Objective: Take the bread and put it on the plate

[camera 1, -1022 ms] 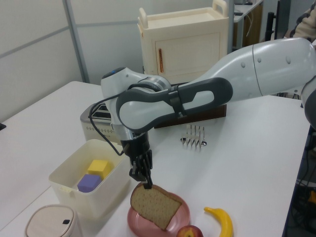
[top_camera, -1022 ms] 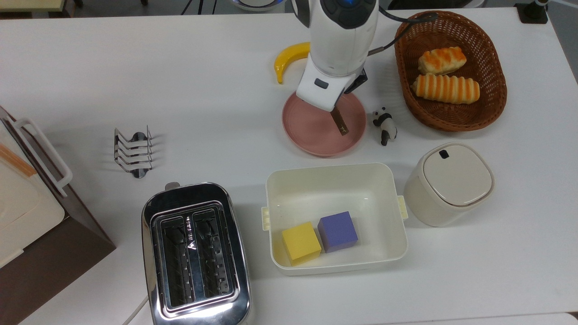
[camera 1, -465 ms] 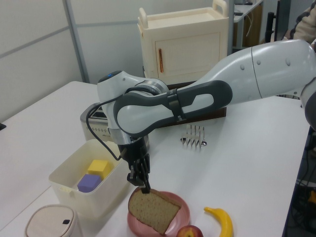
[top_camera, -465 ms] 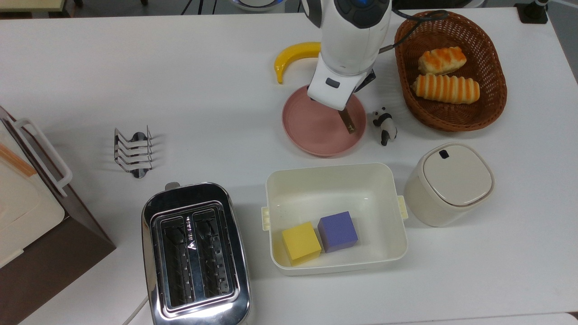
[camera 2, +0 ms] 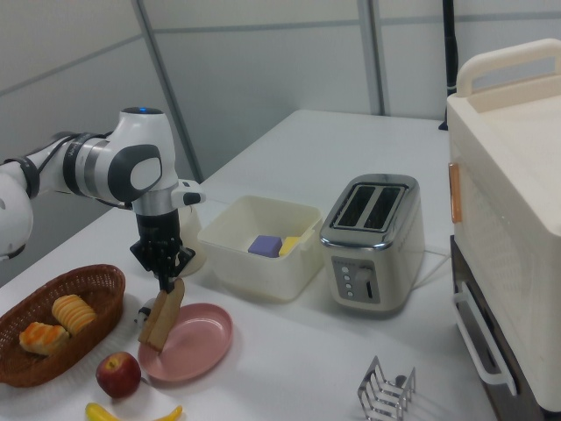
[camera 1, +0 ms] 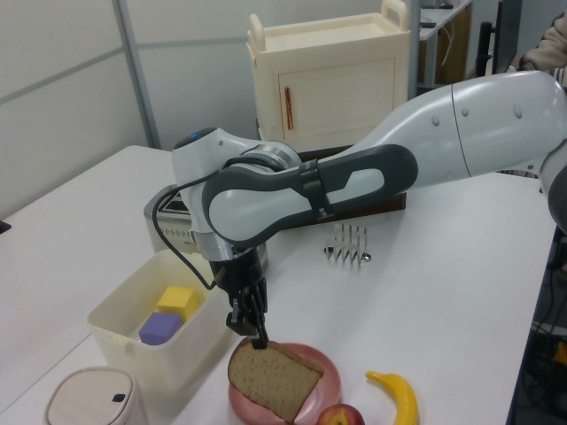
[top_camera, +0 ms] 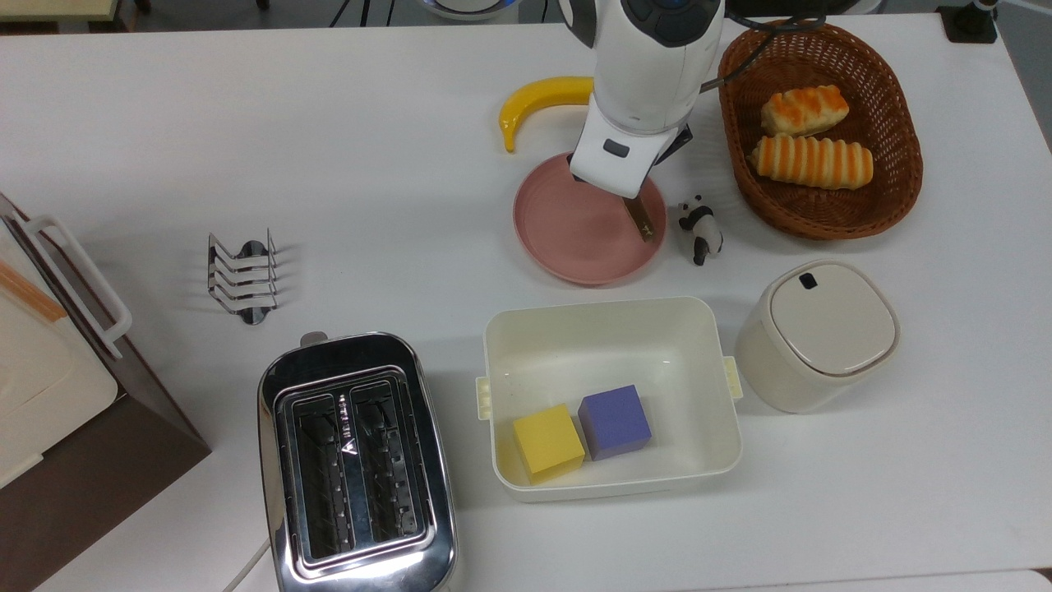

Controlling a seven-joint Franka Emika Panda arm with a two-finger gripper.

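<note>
In the top view, the arm hides most of the bread [top_camera: 640, 220] and part of the banana [top_camera: 534, 103].

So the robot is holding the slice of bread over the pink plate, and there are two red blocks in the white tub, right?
Not quite. The blocks in the white tub aren't red: one block is yellow and the other is purple, as the top view shows. The rest is right: the gripper holds the bread over the pink plate.

Top view: straight down over the white table [top_camera: 329, 123]. Left and right views: low, oblique, from different angles. Shared: plate [top_camera: 559, 238], toaster [camera 2: 372, 241].
</note>
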